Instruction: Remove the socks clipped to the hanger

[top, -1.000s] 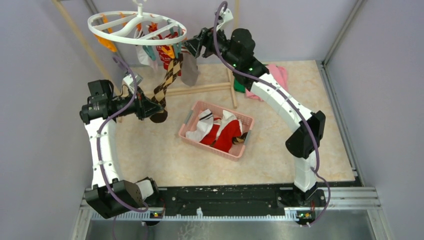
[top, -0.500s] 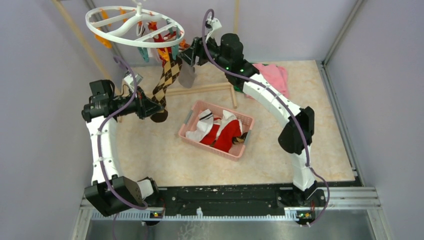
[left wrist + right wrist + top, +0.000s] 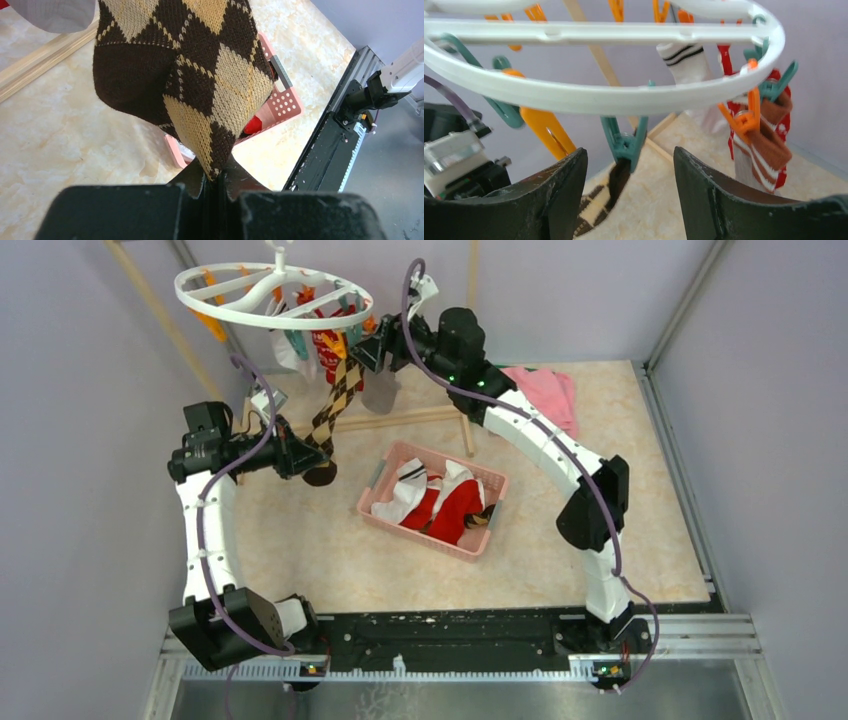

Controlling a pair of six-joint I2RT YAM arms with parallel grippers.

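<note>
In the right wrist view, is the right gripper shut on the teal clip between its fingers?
No, the right gripper stands open, with a visible gap between each finger and the teal clip.

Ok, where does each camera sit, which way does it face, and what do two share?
Top external: above and behind the bases, looking down on table, both arms, hanger, basket.
Left wrist: on the left gripper, facing past fingers shut on the argyle sock toward the basket.
Right wrist: on the right gripper, facing roughly level between open fingers at a teal clip under the hanger.
Shared: top and left wrist both show the argyle sock.
</note>
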